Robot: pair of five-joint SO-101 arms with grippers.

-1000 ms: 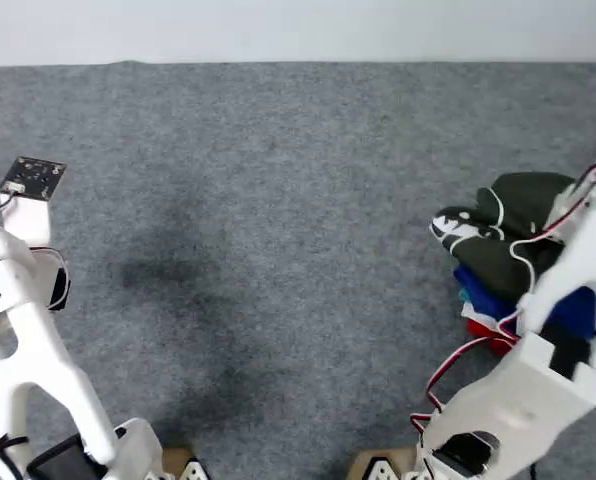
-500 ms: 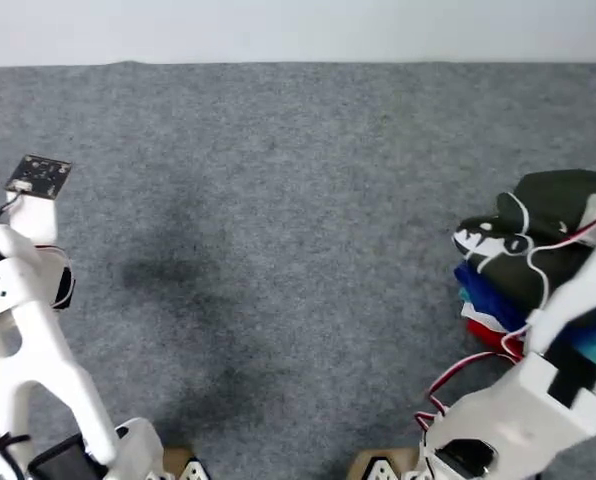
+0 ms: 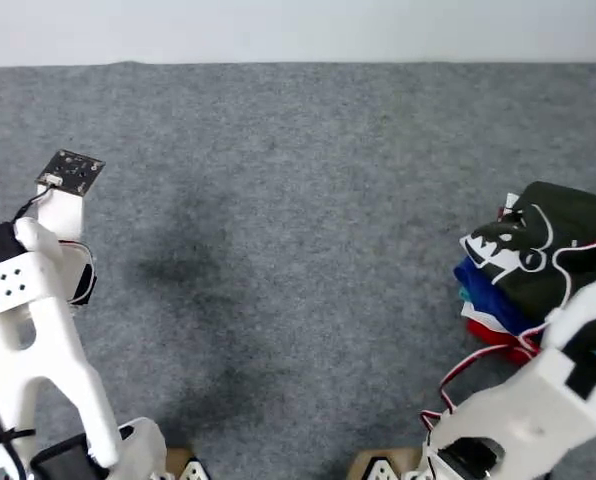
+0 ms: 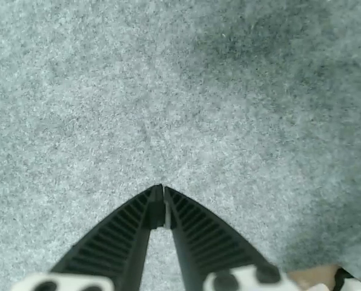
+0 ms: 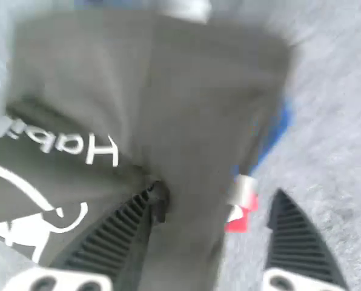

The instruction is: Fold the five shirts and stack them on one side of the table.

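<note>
1. Currently, the stack of shirts (image 3: 523, 290) lies at one side of the tabletop (image 3: 298, 180), directly under the right gripper (image 5: 217, 197).
2. Top layer: a dark shirt (image 3: 563, 235) with white print, folded. Below it a blue shirt (image 3: 483, 290) and, lowest, a red shirt (image 3: 490, 332) show at the edge of the stack. A thin teal edge shows between them.
3. Right gripper state: its fingers (image 5: 114, 236) stand apart and clamp nothing. One finger lies against the edge of the dark shirt; the other stands over bare tabletop just beside the stack. Part of the dark shirt lies between the two fingers.
4. Left gripper (image 4: 162, 193) state: its fingers (image 4: 126, 230) are together and hold nothing. Grey tabletop lies beneath and ahead of them, well apart from the stack.
5. Progress assessment: folding and stacking appear complete or nearly complete. Every shirt seen is in the stack.
6. Count check: four colours are distinguishable at the edge. Whether five shirts are present cannot be told, as the right arm (image 3: 538, 400) covers part of the stack.
7. Remaining work, as judged: the dark shirt sits slightly askew on the layers below, so a final squaring of the top layer may be needed; after that, lift the right gripper clear.
</note>
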